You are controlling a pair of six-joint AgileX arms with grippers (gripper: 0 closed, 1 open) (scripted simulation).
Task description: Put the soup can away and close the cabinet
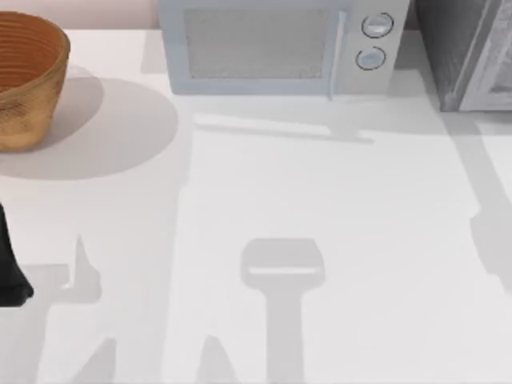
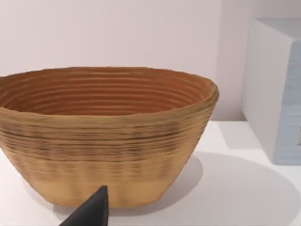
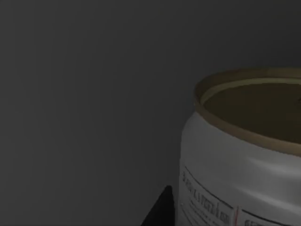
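Standing close before the right wrist camera, the soup can (image 3: 244, 160) shows its white label and dull gold rim against a dark grey surface, with one dark fingertip (image 3: 160, 212) of the right arm just beside it. Whether those fingers grip the can, I cannot tell. In the top view's upper right corner sits the cabinet (image 1: 464, 48), beside the microwave (image 1: 272, 44). The left arm (image 1: 10, 264) is parked at the left edge of the worktop (image 1: 320, 200), facing the basket (image 2: 103, 136); I cannot tell how far its fingers are open.

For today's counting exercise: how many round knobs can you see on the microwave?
2, both on the microwave front, at its right end in the top view: one knob and the other knob just beside it.
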